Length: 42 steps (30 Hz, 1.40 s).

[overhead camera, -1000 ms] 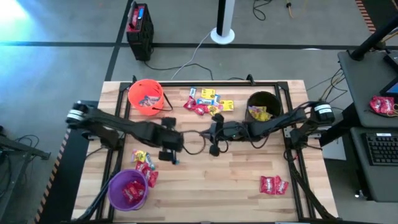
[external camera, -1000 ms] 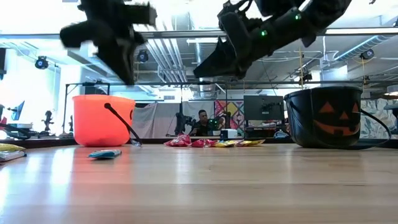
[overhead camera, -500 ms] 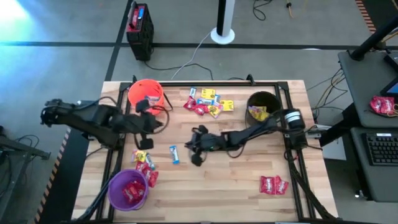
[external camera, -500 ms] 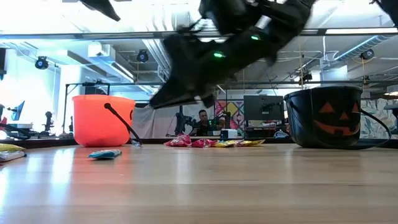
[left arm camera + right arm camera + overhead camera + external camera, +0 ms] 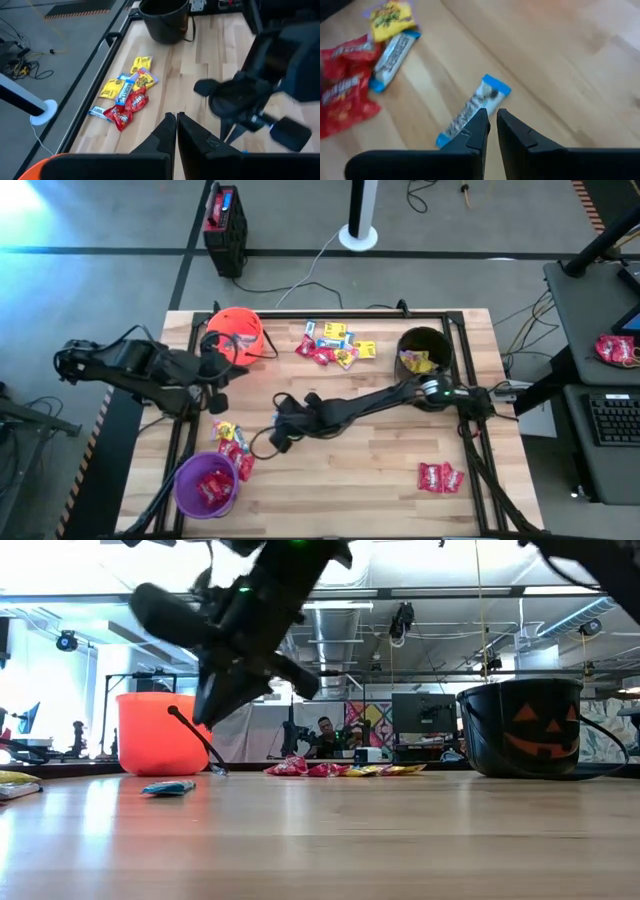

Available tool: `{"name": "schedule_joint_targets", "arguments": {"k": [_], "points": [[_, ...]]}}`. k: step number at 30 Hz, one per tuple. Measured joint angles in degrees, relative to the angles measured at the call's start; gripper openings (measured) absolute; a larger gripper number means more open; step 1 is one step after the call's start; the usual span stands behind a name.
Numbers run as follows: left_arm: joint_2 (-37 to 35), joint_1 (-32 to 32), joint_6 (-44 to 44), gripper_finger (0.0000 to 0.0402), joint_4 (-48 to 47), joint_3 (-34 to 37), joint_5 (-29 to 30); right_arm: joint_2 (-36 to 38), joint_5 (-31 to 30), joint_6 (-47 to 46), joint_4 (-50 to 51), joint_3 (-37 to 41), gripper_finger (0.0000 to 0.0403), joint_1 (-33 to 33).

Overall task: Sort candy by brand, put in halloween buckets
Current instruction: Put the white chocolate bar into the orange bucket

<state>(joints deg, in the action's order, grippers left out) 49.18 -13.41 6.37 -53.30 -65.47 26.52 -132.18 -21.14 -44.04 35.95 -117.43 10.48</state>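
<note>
We find the right gripper (image 5: 489, 131) over a blue-and-white candy (image 5: 472, 109) mid-table, fingers nearly together, empty. The left gripper (image 5: 176, 131), fingers pressed together, hangs beside the orange bucket (image 5: 235, 333) near the far-left corner.

Dark arm (image 5: 240, 620) hangs over table (image 5: 320, 840) near orange bucket (image 5: 162, 733). Blue-and-white candy (image 5: 168, 787) lies in front of it. Black pumpkin-face bucket (image 5: 522, 727) right, candy pile (image 5: 340, 769) between.

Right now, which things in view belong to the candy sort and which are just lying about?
Job:
candy pile
blue-and-white bar
orange bucket
black bucket
purple bucket

Lying about:
black case
keyboard
white stand base
</note>
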Motion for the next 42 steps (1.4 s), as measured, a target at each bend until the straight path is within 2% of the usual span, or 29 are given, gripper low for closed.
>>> {"name": "schedule_joint_targets", "arguments": {"k": [4, 7, 12, 17, 24, 34, 37, 42], "points": [[-1.4, 0.0, 0.0, 0.0000, -0.5, 0.0, 0.0, -6.0, 1.1, -2.0, 5.9, -10.7, 0.0040, 0.0], [-2.5, 0.0, -0.1, 0.0000, -1.8, 0.0, 0.0, -9.9, 2.5, -3.9, 10.0, -17.3, 0.0062, 0.0], [-4.5, 0.0, -0.3, 0.0000, -3.7, 0.1, 0.0, -11.4, 2.4, -7.5, 7.9, -16.9, 0.0126, 0.0], [-6.6, 0.0, -1.2, 0.0000, -3.7, 0.2, 0.0, -11.6, -2.1, -8.7, 7.9, -16.8, 0.0186, 0.4], [-8.0, 0.0, -1.2, 0.0000, -3.7, 0.3, 0.0, -13.0, -3.1, -7.9, 5.2, -16.4, 0.0224, 1.1], [-8.0, 0.0, -1.2, 0.0000, -3.1, 1.1, 0.0, -16.1, -3.7, -9.9, 5.1, -15.9, 0.0217, 1.7], [-8.0, 0.0, -1.2, 0.0000, -3.0, 1.7, 0.0, -16.1, -4.0, -9.2, 5.2, -15.8, 0.0188, 1.7], [-8.1, 0.0, -1.2, 0.0000, -2.7, 3.4, 0.0, -16.2, -4.0, -6.3, 5.7, -15.8, 0.0107, 1.7]]}}
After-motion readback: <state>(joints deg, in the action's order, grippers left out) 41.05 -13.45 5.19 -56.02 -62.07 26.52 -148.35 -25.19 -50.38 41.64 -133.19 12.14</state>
